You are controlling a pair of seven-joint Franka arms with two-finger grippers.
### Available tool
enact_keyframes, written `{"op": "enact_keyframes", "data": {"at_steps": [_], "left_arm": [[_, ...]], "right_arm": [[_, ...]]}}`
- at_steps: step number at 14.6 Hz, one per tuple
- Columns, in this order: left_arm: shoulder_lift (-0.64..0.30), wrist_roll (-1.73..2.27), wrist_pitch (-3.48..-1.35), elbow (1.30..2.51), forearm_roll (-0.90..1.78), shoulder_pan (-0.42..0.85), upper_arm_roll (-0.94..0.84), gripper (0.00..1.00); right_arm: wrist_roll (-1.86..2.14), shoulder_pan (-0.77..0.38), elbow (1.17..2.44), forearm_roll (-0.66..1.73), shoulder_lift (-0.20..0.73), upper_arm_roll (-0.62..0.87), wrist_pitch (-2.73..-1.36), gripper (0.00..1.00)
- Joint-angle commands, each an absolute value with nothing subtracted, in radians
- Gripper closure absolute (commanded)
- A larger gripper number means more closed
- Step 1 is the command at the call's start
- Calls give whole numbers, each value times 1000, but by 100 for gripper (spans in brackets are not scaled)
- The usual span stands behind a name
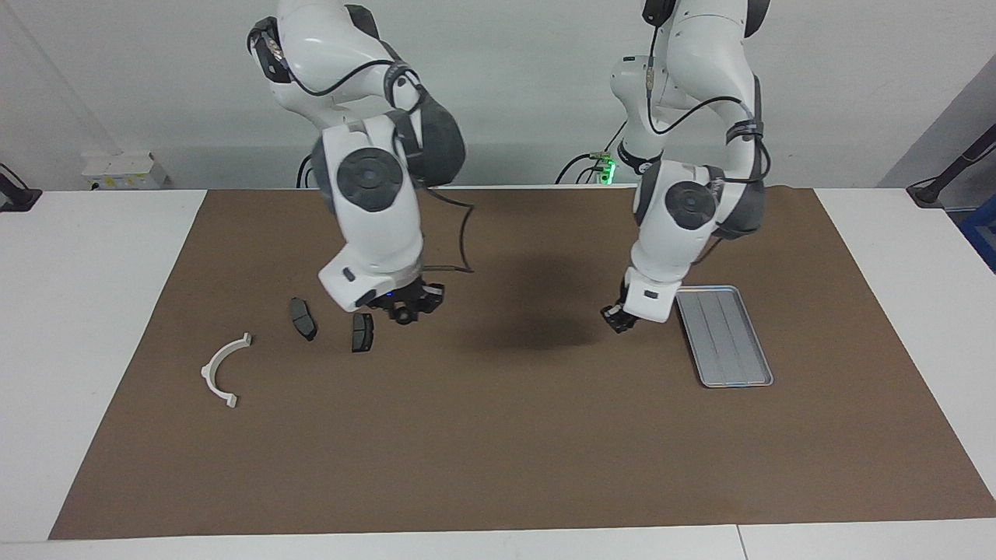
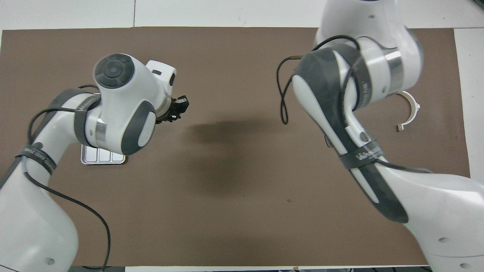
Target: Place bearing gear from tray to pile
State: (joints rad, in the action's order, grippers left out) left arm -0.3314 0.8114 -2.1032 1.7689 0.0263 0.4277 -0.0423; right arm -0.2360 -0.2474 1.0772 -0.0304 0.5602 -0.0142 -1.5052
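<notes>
Brown matting covers the white tabletop. At the left arm's end lies the silver tray, bare of parts. Just beside it the left claw hangs over the mat, fingertips slightly apart, nothing visible between them. The right claw hovers beside the pile: two dark brake pads and a white curved bracket. It grips a small dark part, too small to identify.

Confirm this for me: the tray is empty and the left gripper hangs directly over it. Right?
Not quite. The tray is empty, but the left gripper hangs over the brown mat beside the tray, not over it. The facing view shows this.
</notes>
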Motion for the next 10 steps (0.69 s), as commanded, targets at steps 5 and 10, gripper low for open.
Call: {"op": "enact_keyframes", "data": {"at_steps": [5, 10], "left_arm": [[-495, 988, -2230, 1672, 25, 597, -20, 100], [-525, 996, -2226, 1675, 21, 609, -17, 100]], "right_arm": [[146, -29, 1332, -55, 539, 2, -1814, 100], [141, -8, 1457, -84, 617, 0, -2078, 100]]}}
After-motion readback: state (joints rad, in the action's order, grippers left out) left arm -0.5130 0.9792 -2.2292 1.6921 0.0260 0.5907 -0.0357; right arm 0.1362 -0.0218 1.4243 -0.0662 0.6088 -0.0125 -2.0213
